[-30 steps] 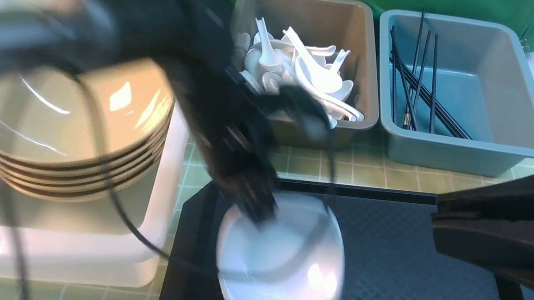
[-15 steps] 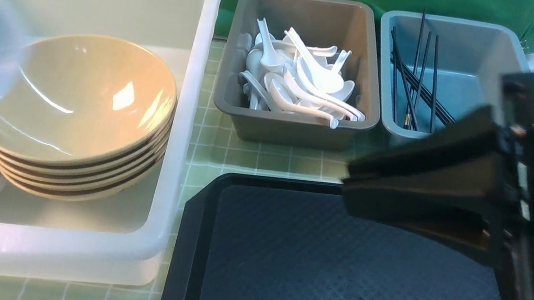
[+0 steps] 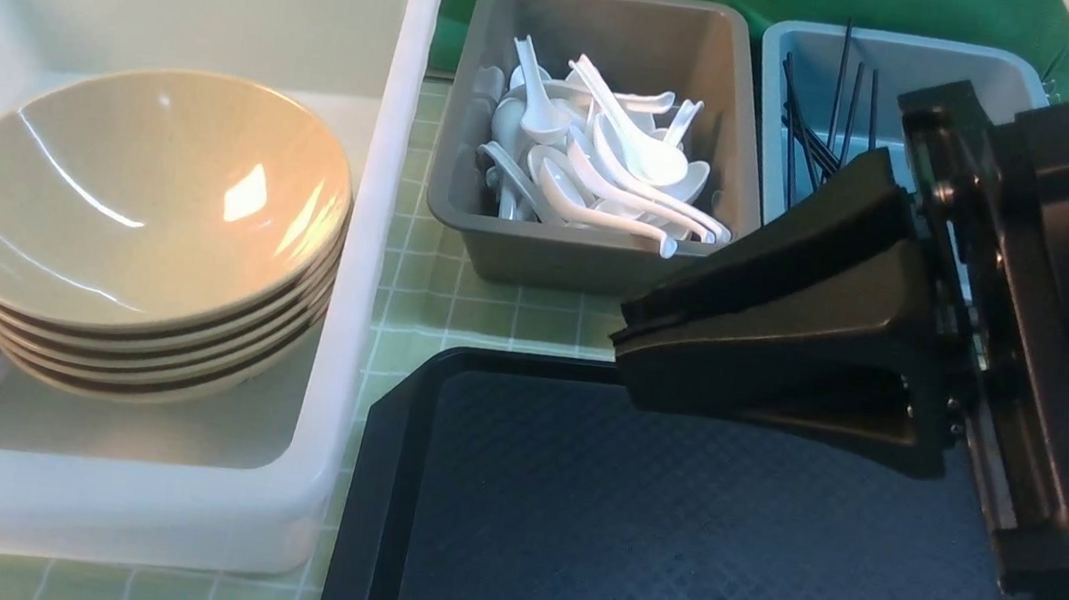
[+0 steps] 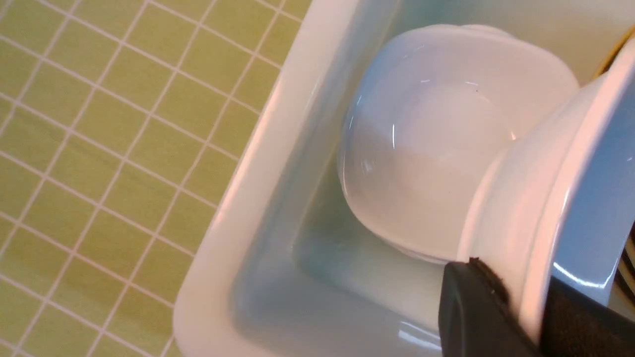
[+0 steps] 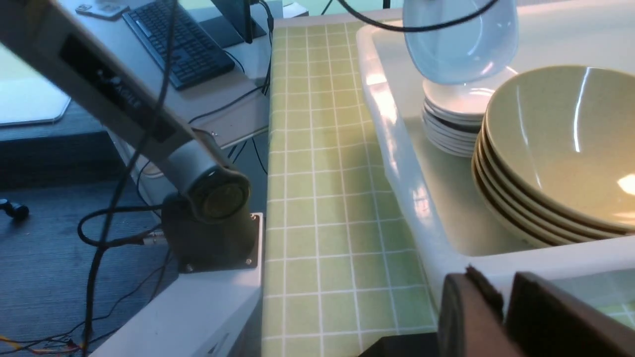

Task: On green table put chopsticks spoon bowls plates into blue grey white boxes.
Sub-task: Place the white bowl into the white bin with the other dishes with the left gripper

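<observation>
Over at the left end of the white box (image 3: 380, 222), left of the stacked tan bowls (image 3: 145, 185), sits the pile of white plates (image 5: 454, 121). A white dish (image 5: 459, 44) hangs tilted right over that pile, its rim pinched tight in my left hand (image 4: 528, 310). I cannot tell whether it touches yet. To set it down well, I level it, centre it on the pile, lower until it nests, then let go gently. My right hand (image 3: 626, 339), over the black tray (image 3: 666, 557), is slightly parted and holds nothing.
</observation>
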Robot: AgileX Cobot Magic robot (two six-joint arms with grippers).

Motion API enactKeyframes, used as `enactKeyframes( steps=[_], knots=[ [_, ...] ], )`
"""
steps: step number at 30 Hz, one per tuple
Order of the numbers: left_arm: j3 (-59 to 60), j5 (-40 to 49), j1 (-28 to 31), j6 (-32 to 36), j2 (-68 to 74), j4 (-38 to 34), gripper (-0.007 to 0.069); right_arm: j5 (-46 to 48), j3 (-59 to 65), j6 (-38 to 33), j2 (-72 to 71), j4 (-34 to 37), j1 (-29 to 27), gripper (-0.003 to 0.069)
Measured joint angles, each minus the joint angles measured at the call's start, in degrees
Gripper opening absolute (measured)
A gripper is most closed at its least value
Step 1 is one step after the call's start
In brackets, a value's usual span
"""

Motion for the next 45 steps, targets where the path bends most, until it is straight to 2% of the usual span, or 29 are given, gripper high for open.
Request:
enactKeyframes(
  steps=[12,18,24,32,33,34,35,36,42,45],
  knots=[
    [0.1,-4.8,0.0,-5.7,8.0,0.2,0.0016,0.0,0.0,-0.2,0.0,-0.1,0.0,0.0145],
    [0.1,-6.5,0.0,-11.1,11.3,1.4,0.0027,0.0,0.0,-0.2,0.0,-0.1,0.0,0.015],
    [0.1,-7.4,0.0,-12.6,11.7,1.4,0.0165,0.0,0.0,-0.2,0.0,-0.1,0.0,0.0152],
    [0.1,-6.7,0.0,-12.7,11.7,1.4,0.0507,0.0,0.0,-0.2,0.0,-0.1,0.0,0.0161],
    [0.1,-6.6,0.0,-12.7,11.7,1.4,0.0525,0.0,0.0,-0.2,0.0,-0.1,0.0,0.0161],
    [0.1,-6.3,0.0,-12.7,11.7,1.7,0.0591,0.0,0.0,-0.2,0.0,-0.1,0.0,0.0162],
    [0.1,-6.3,0.0,-12.7,11.7,1.8,0.0599,0.0,0.0,-0.2,0.0,-0.1,0.0,0.0162],
    [0.1,-6.3,0.0,-12.8,11.7,2.8,0.0648,0.0,0.0,-0.2,0.0,-0.1,0.0,0.0162],
    [0.1,-6.4,0.0,-15.9,11.6,7.5,0.0662,0.0,0.0,-0.2,0.0,-0.1,0.0,0.0167],
    [0.2,-5.8,-0.7,-16.0,10.5,7.3,0.0662,-0.2,0.0,-0.2,0.0,-0.5,0.0,0.017]
  ],
)
